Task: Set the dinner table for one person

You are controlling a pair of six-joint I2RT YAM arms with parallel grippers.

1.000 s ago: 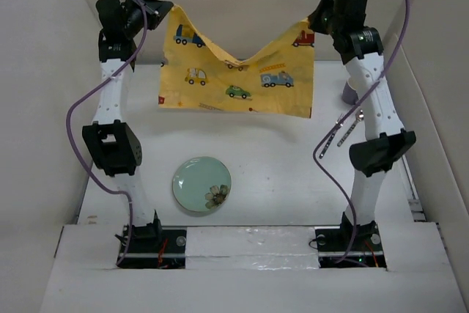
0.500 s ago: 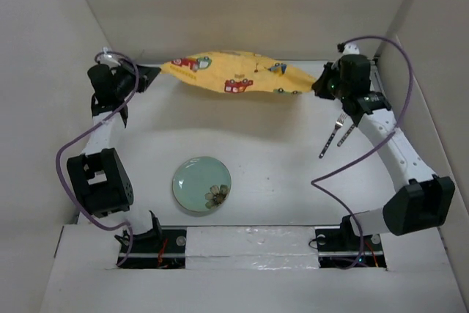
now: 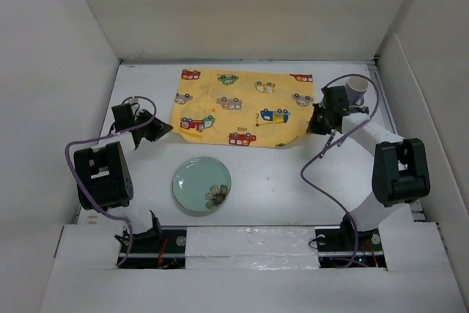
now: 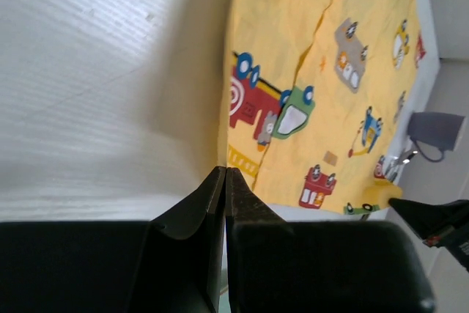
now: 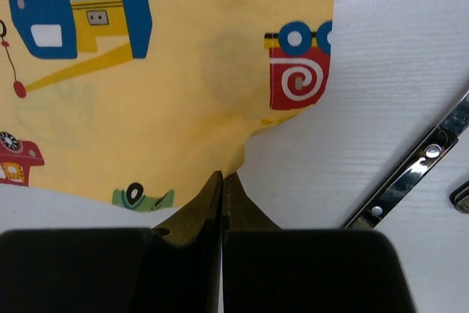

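From above, we see the big white surface (image 3: 286, 181) under everything, with the yellow cloth (image 3: 242, 108) lying flat at its far middle and a plate (image 3: 201, 184) nearer the arms. The left wrist view shows the left end effector (image 4: 224, 174) squeezed together on one cloth corner. The right wrist view shows the right end effector (image 5: 222, 177) squeezed on another corner, beside shiny cutlery (image 5: 410, 174).

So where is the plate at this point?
In the top external view the plate lies on the dinner table, left of centre, towards the arm bases from the yellow cloth and apart from it.
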